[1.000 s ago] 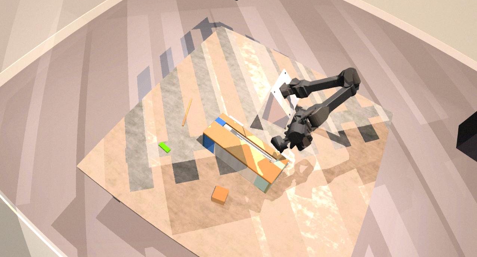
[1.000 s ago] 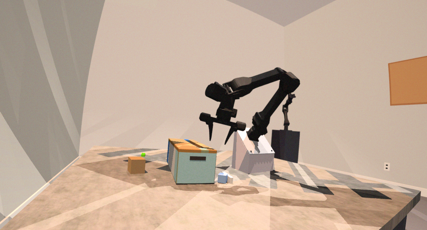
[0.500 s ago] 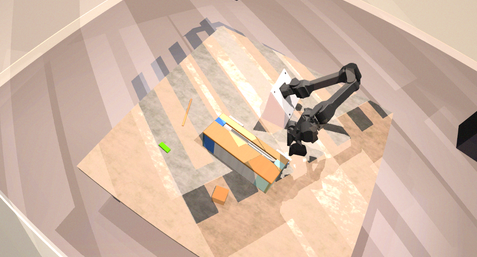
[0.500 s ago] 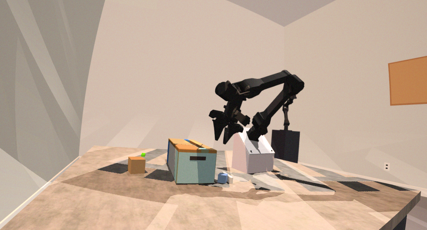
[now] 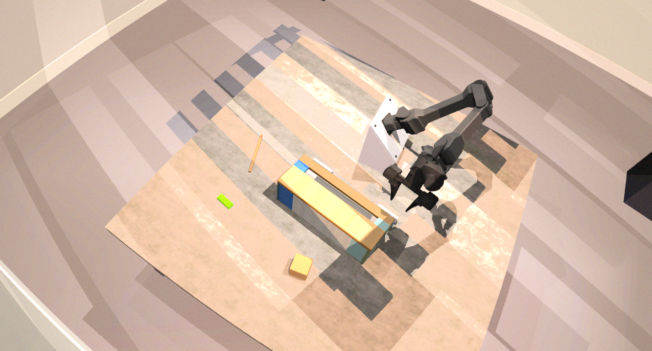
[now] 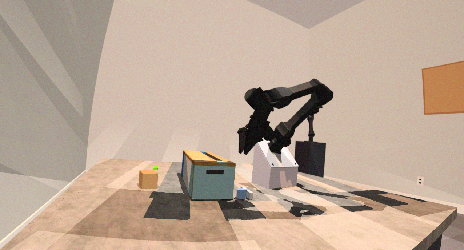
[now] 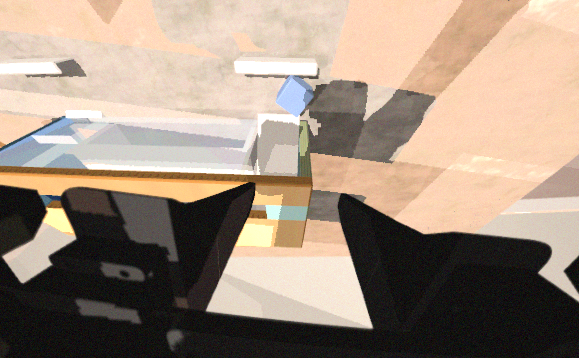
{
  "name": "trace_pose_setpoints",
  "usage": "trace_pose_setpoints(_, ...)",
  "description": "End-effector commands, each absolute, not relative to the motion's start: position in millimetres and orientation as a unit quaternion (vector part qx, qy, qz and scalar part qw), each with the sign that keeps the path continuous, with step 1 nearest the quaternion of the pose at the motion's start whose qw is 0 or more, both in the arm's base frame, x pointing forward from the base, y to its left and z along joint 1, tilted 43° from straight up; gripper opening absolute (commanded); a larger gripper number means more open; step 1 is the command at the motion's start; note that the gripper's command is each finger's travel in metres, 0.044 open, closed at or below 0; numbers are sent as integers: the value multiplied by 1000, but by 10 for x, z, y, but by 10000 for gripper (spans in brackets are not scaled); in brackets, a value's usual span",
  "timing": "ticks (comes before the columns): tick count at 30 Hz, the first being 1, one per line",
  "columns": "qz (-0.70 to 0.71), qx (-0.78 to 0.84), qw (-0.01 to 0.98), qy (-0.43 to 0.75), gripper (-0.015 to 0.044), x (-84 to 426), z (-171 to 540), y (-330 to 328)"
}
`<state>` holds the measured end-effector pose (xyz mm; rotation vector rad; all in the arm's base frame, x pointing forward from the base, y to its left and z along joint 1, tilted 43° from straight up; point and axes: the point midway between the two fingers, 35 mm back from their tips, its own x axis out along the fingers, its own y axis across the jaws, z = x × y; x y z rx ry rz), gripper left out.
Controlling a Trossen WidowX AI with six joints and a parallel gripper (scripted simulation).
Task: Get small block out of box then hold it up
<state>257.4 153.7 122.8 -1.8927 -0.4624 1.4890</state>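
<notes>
the small blue block (image 7: 294,95) lies on the table (image 6: 292,229) just outside the box (image 6: 212,180). the gripper (image 5: 406,194) hangs above, fingers released and grasping nothing.

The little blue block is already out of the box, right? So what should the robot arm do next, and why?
Probably bring the gripper down over the blue block with its fingers on either side. The block lies on the table beside the teal end of the box, next to a small white piece. The gripper is open, holds nothing and hangs well above it, so lowering comes before closing.
</notes>
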Motion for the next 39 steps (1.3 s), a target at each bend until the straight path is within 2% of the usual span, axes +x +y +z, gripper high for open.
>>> trace_pose_setpoints(1,559,-745,304,-199,285,2568,1229,1533)
trace_pose_setpoints(6,559,-745,304,-199,285,2570,1209,1551)
trace_pose_setpoints(13,559,-745,305,-200,285,2432,566,2155)
trace_pose_setpoints(39,559,-744,306,-200,285,2415,309,2381)
